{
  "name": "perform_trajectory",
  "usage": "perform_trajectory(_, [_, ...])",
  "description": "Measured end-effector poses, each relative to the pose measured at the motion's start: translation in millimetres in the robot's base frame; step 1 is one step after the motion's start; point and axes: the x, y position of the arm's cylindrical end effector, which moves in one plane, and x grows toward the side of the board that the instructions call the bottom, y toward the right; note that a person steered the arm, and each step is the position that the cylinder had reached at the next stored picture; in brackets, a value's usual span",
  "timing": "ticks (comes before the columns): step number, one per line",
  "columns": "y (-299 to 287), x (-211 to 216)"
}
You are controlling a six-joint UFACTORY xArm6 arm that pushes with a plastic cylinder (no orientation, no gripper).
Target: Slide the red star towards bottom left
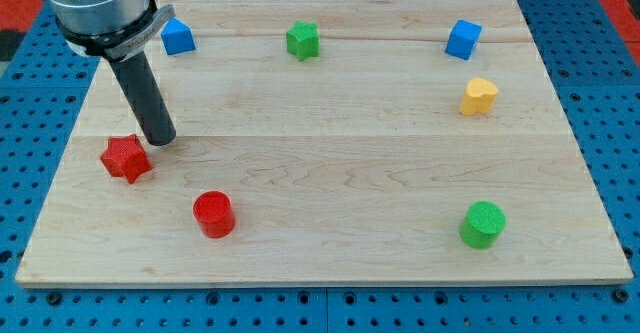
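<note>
The red star (126, 158) lies on the wooden board (330, 163) at the view's left, below mid height. My tip (160, 139) rests on the board just to the upper right of the red star, very close to it or touching its edge. The dark rod rises from the tip toward the view's top left.
A red cylinder (213, 214) stands to the lower right of the star. A blue block (177, 36) and a green star (302, 40) lie along the top. A blue cube (463, 39) and a yellow heart (479, 96) are at the top right. A green cylinder (483, 224) is at the bottom right.
</note>
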Motion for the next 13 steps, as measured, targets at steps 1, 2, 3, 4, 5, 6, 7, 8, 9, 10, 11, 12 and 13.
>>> perform_trajectory(1, [-8, 13])
perform_trajectory(2, [-24, 26])
perform_trajectory(3, [-6, 21])
perform_trajectory(4, [-19, 9])
perform_trajectory(5, [-31, 10])
perform_trajectory(6, [-35, 24])
perform_trajectory(7, [-42, 43])
perform_trajectory(8, [-42, 58])
perform_trajectory(9, [-31, 35])
perform_trajectory(10, [-55, 12])
perform_trajectory(11, [-99, 18])
perform_trajectory(12, [-104, 50])
perform_trajectory(13, [-88, 79])
